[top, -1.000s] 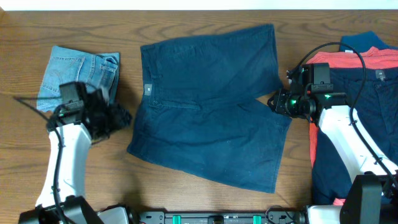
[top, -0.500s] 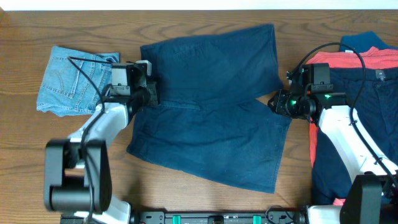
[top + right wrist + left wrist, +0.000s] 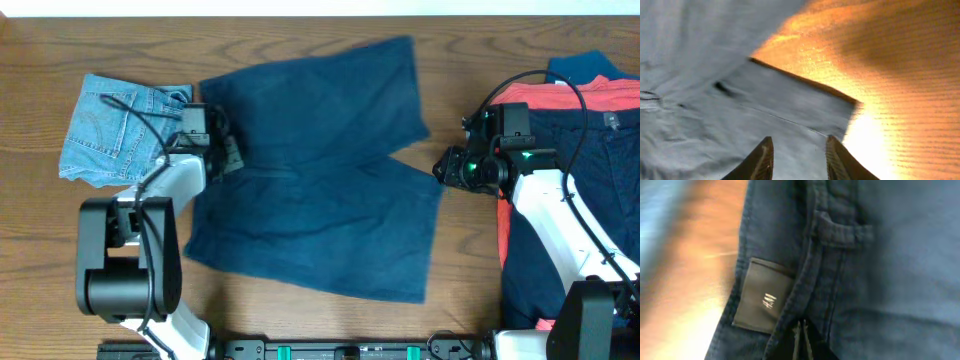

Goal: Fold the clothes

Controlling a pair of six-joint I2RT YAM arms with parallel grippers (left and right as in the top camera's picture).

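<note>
- Overhead: denim [image 3: 115, 130] lies at left, shorts [image 3: 320, 190] flat at centre, pile [image 3: 600, 110] at right edge; bare table [image 3: 40, 250] borders the shorts in front.
- Left wrist alone shows the label [image 3: 762, 302] beside the waistband; left claw [image 3: 801, 330] is pinched fully closed on that waistband.
- Right wrist: right claw [image 3: 800, 145] is narrowly parted over the hem corner, gripping nothing.

Shorts [image 3: 310, 170] spread flat in middle of table [image 3: 40, 250], waistband at left, legs toward right

Folded jeans [image 3: 120, 125] far left, just beside shorts' far-left corner

Pile of clothes [image 3: 590, 150] along right edge, apart from shorts

Left gripper [image 3: 228, 152] on waistband at shorts' left edge, between jeans and shorts; label [image 3: 762, 300] just left of it

Right gripper [image 3: 443, 165] at shorts' right edge, between shorts and pile
</note>
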